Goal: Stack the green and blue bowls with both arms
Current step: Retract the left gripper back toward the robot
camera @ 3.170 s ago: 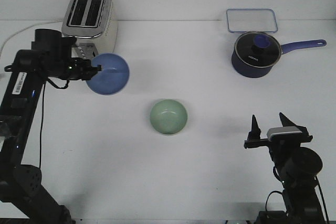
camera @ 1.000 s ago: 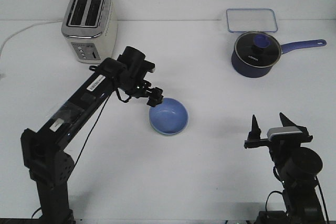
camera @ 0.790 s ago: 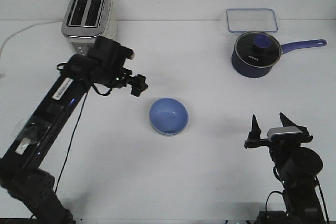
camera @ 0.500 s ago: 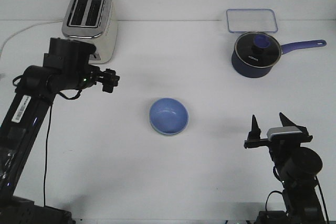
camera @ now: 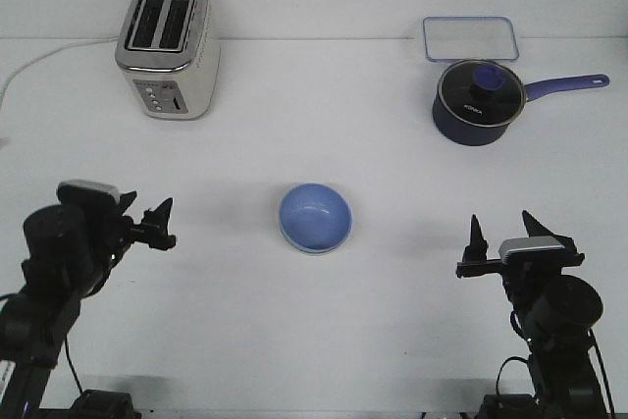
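Two bowls make one stack now, and little is left that could upset it, though a few things could. Starting at the left, the left hand (camera: pixel 160 226) hangs well above the counter (camera: pixel 294 95) with nothing in it; its fingers are spread wide, nearly fully open. It is well apart from the stack, so the one risk on that side is a careless sweep toward the middle, which would push the bowls along the smooth top. Behind it, the toaster (camera: pixel 167 46) and its white cord (camera: pixel 44 54) sit near the back edge, and an arm lifting that way could snag the cord. In the middle, the blue bowl (camera: pixel 314 216) sits nested inside the green bowl (camera: pixel 297 246), of which only a thin pale sliver shows below the blue rim. It looks level to me, but if it is seated a touch crooked, a bump to the counter might rock it. Further right, the lidded saucepan (camera: pixel 476 100) and the clear container (camera: pixel 470 38) stand far back and out of harm's way. At the right edge, the right hand (camera: pixel 503 230) is empty, its two pointed fingers clearly spread and aimed upward, well apart from the bowls; a sudden reach inward is the only trouble I can picture.
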Controlling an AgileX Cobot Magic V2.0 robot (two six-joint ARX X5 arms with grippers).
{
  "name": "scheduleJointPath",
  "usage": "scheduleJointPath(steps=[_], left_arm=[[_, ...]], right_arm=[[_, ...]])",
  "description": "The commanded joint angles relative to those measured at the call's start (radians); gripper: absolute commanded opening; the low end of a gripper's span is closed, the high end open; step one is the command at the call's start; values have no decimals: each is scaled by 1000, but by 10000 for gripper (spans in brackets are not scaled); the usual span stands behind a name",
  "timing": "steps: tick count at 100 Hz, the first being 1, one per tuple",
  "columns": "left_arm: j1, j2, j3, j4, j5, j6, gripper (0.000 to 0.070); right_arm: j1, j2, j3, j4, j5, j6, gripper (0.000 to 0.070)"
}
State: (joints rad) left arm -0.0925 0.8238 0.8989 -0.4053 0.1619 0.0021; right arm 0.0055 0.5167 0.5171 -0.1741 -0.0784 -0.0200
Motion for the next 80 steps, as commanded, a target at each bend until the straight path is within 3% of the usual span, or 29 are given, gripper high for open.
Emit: scheduleJointPath(steps=[1, 24, 80], left_arm=[[3, -55, -85, 52, 1, 13, 423], [3, -179, -326, 256, -24, -44, 424], [2, -185, -339, 330, -24, -48, 398]], right_arm=[[1, 1, 4, 8, 1, -3, 547], [1, 1, 4, 9, 0, -3, 547], [1, 1, 4, 10, 1, -4, 527]])
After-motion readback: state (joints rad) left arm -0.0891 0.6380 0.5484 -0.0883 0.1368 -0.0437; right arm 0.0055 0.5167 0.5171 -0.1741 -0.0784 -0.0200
